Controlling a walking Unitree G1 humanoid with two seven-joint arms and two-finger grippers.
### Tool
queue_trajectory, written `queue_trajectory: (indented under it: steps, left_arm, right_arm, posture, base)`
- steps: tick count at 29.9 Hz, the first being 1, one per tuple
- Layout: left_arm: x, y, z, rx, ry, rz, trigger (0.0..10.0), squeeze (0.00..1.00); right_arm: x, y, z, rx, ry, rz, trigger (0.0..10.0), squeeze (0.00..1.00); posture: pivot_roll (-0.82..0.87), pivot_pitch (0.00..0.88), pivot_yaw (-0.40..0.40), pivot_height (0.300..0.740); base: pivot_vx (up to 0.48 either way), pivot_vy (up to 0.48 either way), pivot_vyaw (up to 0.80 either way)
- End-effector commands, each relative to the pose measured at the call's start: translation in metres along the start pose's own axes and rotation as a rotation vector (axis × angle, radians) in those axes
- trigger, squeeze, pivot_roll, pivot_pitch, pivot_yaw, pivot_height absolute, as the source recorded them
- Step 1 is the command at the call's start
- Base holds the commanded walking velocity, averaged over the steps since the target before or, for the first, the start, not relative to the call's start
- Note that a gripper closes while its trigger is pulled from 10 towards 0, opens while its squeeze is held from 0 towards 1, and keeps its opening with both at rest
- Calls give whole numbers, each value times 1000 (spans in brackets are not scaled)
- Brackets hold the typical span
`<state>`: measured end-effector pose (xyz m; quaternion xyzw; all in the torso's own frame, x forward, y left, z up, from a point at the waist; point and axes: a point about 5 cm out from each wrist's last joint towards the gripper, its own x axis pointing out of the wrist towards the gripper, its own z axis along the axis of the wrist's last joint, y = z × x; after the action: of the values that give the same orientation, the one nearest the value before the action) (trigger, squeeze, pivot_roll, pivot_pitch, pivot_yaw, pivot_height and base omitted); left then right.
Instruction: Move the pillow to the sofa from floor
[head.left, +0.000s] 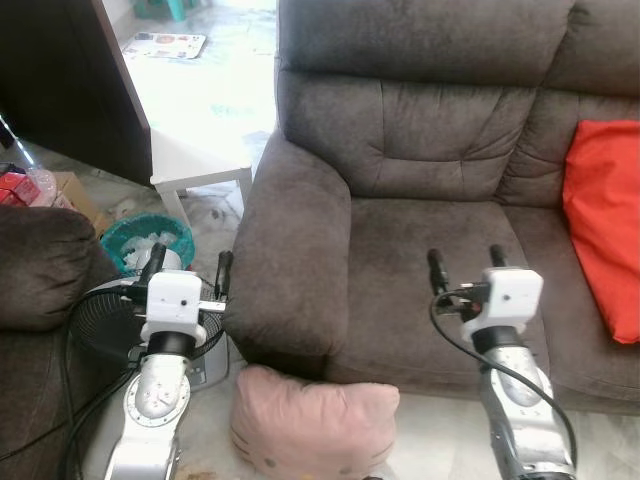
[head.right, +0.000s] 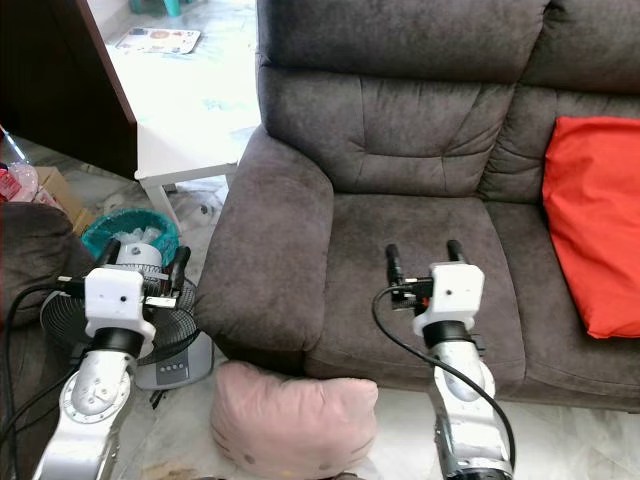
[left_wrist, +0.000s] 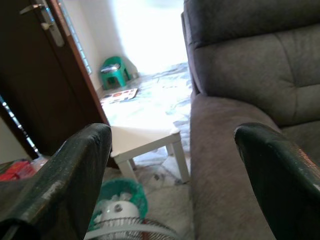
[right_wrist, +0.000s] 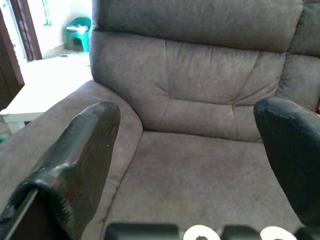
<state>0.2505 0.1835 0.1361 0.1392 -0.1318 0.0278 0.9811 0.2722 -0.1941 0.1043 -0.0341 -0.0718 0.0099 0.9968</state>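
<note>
Left eye view: pink pillow (head.left: 312, 424) on floor against sofa (head.left: 400, 240); teal basket (head.left: 146, 241) holds crumpled stuff; left gripper (head.left: 188, 269) and right gripper (head.left: 467, 262) both spread, empty.

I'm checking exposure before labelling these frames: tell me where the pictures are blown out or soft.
Left eye view: the white table and the floor behind it are blown out by daylight, while the pink pillow and sofa are evenly lit. Left wrist view: the doorway glares white and the near fingers are blurred. Right wrist view: the fingers are soft, the sofa is sharp.
</note>
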Motion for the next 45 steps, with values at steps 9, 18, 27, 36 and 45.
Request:
queue_trajectory:
  steps: [9,18,27,36,45]
  left_arm:
    - [5,-3,4,-12,-4,-18,10000,0]
    - [5,-4,3,-17,0,-26,10000,0]
    - [6,-7,2,-20,7,-36,10000,0]
    - [6,-8,1,-23,11,-37,10000,0]
    - [7,-11,0,-27,16,-32,10000,0]
  right_arm:
    - [-2,2,3,20,0,-11,10000,0]
    - [-3,2,-1,17,17,-19,10000,0]
    - [-3,4,-2,15,34,-14,10000,0]
    - [-1,4,-3,-2,49,-4,10000,0]
    - [0,6,-2,-18,50,16,10000,0]
  posture:
    - [136,84,-39,740]
    - [137,74,-31,740]
    - [138,66,-31,740]
    - [135,74,-37,735]
    - [135,90,-46,700]
  base:
    - [0,0,0]
    - [0,0,0]
    - [0,0,0]
    - [0,0,0]
    - [0,0,0]
